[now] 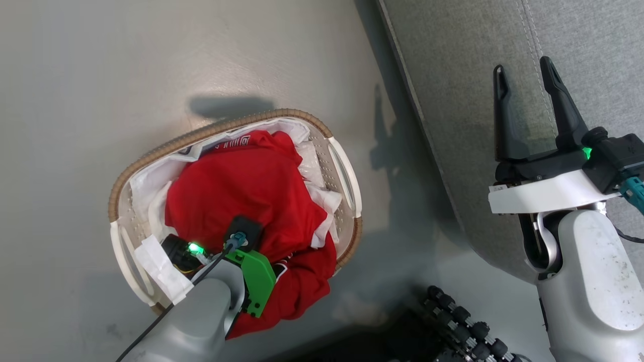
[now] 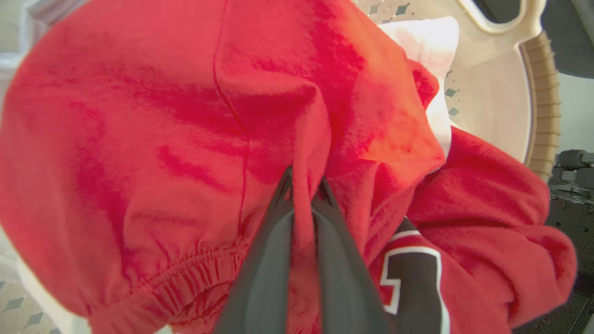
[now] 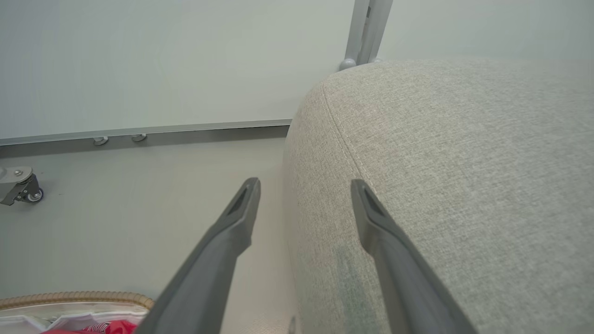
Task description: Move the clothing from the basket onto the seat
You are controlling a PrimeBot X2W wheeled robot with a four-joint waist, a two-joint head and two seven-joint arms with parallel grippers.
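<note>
The oval white plastic basket (image 1: 348, 183), with its slotted sides and brown woven rim, sits on the smooth pale floor (image 1: 100, 75) just left of the big grey seat (image 1: 453, 75). The seat's coarse-woven upholstery curves round at the corner along a stitched seam. Both garments are in the basket, heaped above the crumpled white cloth liner (image 1: 146, 183). The plain red shorts (image 1: 241, 191) lie bunched on top, soft and wrinkled, with a gathered elastic waistband. The jersey (image 1: 302, 289) beneath them spills over the near rim and shows a black figure outlined in white, and a striped bit with lettering peeks out at the far side. The left gripper (image 2: 304, 178) reaches down into the heap, its two dark tapered fingers drawn almost together with a raised fold of the shorts pinched between them. The right gripper (image 1: 523, 70) hangs over the seat's left edge, well apart from the basket, its fingers spread wide with nothing between them.
</note>
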